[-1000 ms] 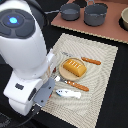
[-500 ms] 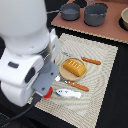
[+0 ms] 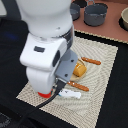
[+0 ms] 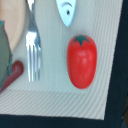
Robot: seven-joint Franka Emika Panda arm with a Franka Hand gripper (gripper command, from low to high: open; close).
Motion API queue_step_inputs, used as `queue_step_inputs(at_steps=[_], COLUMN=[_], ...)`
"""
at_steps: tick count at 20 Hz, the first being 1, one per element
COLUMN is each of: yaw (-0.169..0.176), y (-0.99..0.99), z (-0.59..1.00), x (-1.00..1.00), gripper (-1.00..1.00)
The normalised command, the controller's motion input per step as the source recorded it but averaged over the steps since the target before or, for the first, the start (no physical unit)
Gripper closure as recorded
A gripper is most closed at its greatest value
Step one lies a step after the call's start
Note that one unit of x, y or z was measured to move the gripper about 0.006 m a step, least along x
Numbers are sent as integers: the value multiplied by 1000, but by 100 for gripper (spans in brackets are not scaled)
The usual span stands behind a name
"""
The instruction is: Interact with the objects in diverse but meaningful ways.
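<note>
In the wrist view a red tomato [image 4: 81, 60] with a green stalk lies on the beige mat [image 4: 100, 20]. Close by are a white-and-blue oblong piece [image 4: 68, 11] and the end of a dark red-brown handle. In the exterior view the tomato [image 3: 45, 93] peeks out from under my arm. The ridged bread slab [image 3: 80, 69], the brown handles of a knife and a fork and the white-and-blue piece [image 3: 70, 93] lie on the mat [image 3: 102, 85]. My arm hangs low over the tomato. Its fingers are hidden behind the arm's body.
A silver fork [image 4: 32, 47] lies beside the tomato, next to a tan rounded thing [image 4: 15, 22]. Two grey pots [image 3: 95, 14] [image 3: 77, 10] and a bowl [image 3: 124, 19] stand on the brown surface beyond the mat. Black table surrounds the mat.
My arm has risen and moved to the right over the mat and now covers its near left part, above the tomato. The objects have not moved.
</note>
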Motion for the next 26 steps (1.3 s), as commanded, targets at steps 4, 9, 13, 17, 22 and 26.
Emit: queue_step_inputs(at_steps=[4,9,13,17,22,26], yaw=[-38,-51,-42,-119,-173,-138], y=[-211,-230,-8,259,328,346], z=[23,7,15,161,213,253], x=[629,605,216,-262,-456,-565], gripper=[-100,-100,-100,-100,-100,-100])
